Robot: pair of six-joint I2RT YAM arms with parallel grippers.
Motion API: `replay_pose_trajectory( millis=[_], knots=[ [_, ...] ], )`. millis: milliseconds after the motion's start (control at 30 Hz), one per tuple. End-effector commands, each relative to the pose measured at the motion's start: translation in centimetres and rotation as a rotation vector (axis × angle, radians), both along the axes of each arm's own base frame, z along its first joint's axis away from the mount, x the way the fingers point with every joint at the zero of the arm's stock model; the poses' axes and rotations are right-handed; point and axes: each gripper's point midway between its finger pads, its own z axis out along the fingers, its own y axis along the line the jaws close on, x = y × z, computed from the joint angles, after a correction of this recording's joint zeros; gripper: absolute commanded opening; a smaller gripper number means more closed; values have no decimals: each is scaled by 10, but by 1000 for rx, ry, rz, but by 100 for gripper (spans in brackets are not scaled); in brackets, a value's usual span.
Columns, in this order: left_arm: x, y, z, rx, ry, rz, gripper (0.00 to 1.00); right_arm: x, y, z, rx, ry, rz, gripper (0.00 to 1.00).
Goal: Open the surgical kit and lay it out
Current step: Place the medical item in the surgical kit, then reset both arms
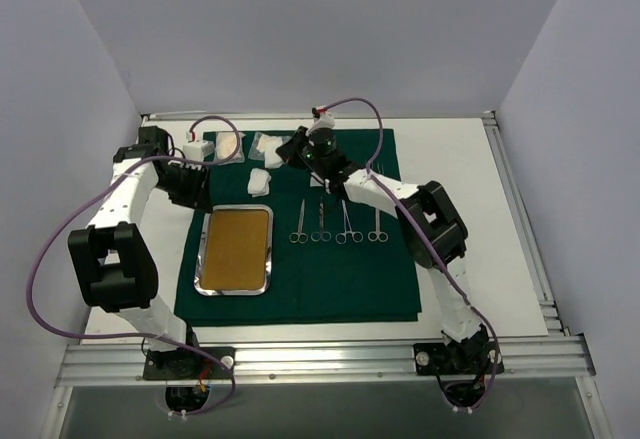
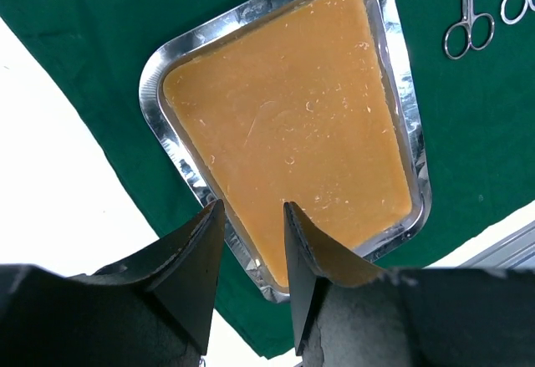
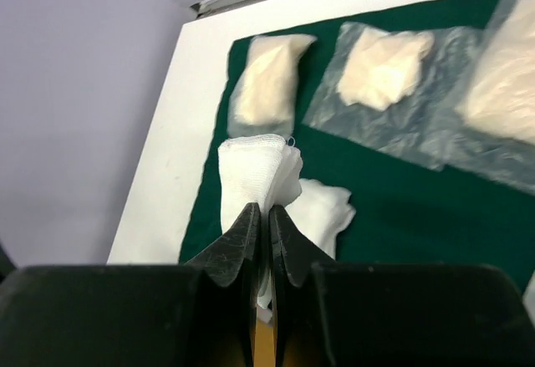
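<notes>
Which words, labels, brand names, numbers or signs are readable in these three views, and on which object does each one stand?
None: no view shows readable text.
steel tray and its tan liner: plain, no stamp visible.
gauze packets: clear wrapping, no print visible.
folded gauze and green drape: plain.
robot arms: no legible label.

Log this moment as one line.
left gripper: open, near rectangular steel tray with tan liner | right gripper: shut on folded white gauze pad | four steel ring-handled instruments: laid on dark green cloth
</notes>
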Motion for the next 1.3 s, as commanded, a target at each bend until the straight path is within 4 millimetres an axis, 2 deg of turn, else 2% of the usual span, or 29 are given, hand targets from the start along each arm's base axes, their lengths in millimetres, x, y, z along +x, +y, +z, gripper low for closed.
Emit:
replay_pose_trajectory(
  millis=[0,133,167,267,467,633,800,933,1100,1167,1200,1267],
  knots=[
    [-3,0,-2,-5,12,-12,44,11,4,-5,-17,-18,-5,0],
    [-3,4,-6,7,17,-4,44,22,-5,-38,-29,57,-12,0],
    [-3,4,-7,7,17,-2,44,22,-7,-52,-42,86,-14,0],
    [-3,6,-10,14,22,0,44,23,-12,-74,-56,138,-29,0],
    [-1,6,-11,5,33,7,44,27,-17,-102,-62,198,-51,0],
    [-2,6,-9,8,27,7,44,28,-27,-117,-79,227,-93,0],
    [-2,7,-7,12,25,6,44,29,-31,-116,-100,227,-102,0],
    [-2,6,-6,11,23,5,44,26,-26,-114,-125,232,-63,35],
    [-4,4,0,2,13,2,44,24,-39,-101,-164,211,-102,43],
    [-4,4,2,2,8,2,44,23,-40,-85,-172,188,-110,47],
    [-4,4,4,3,4,2,44,22,-44,-85,-202,183,-122,49],
    [-5,5,6,5,-1,3,44,19,-44,-62,-212,149,-124,53]
  ],
)
